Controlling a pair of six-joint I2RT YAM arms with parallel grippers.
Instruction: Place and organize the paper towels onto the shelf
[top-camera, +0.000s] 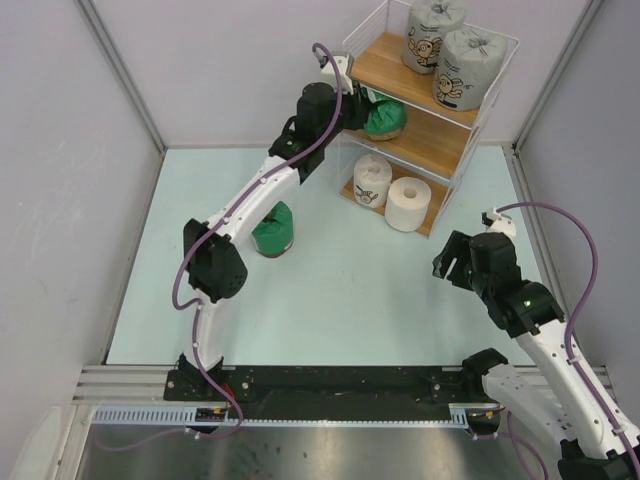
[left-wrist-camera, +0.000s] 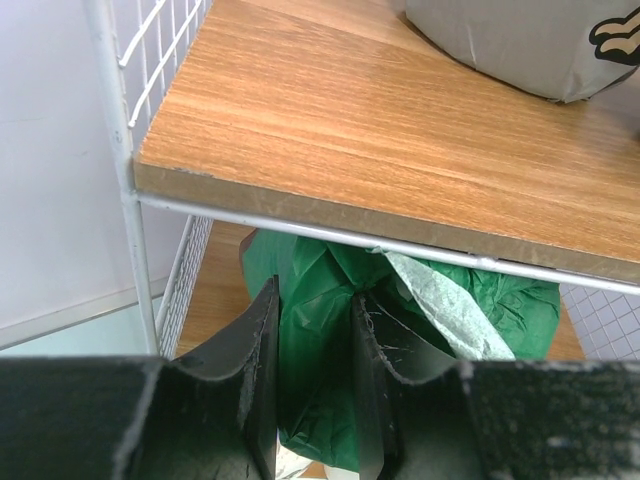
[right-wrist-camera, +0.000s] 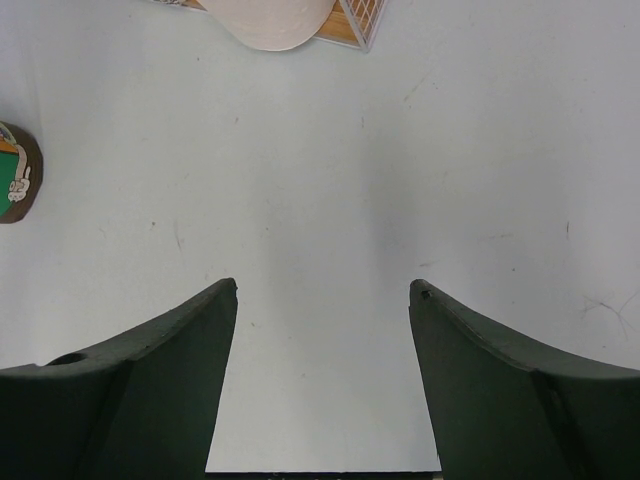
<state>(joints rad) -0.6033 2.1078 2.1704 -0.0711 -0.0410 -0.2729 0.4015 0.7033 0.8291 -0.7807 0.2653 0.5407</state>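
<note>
Right claw: the right claw (right-wrist-camera: 322, 380) is hovering over bare table (top-camera: 350, 290) in front of the shelf (top-camera: 395, 62). Its jaws are standing wide apart and gripping nothing, likely so the left arm has room.
Loose green roll: the loose green roll (top-camera: 272, 230) is standing on the table in front of the shelf's left end, partly hidden under the left arm. It is the 1 roll not yet shelved.
Left claw: the left claw (left-wrist-camera: 313, 300) is reaching into the shelf's left end, with its jaws drawn close and pinching the crumpled wrap of the held green roll (left-wrist-camera: 500, 305).
Held green roll: it is lying on or just above the shelf's middle board; I cannot tell which. The level approach is letting it pass under the top board.
Bottom board: the white-wrapped roll (top-camera: 372, 180) and the bare white roll (top-camera: 408, 203) are standing just beside each other.
Top board: 2 grey cartoon-print rolls (top-camera: 467, 68) are standing side by side at the right end. With like sitting beside like, the middle board looks meant for the green pair.
</note>
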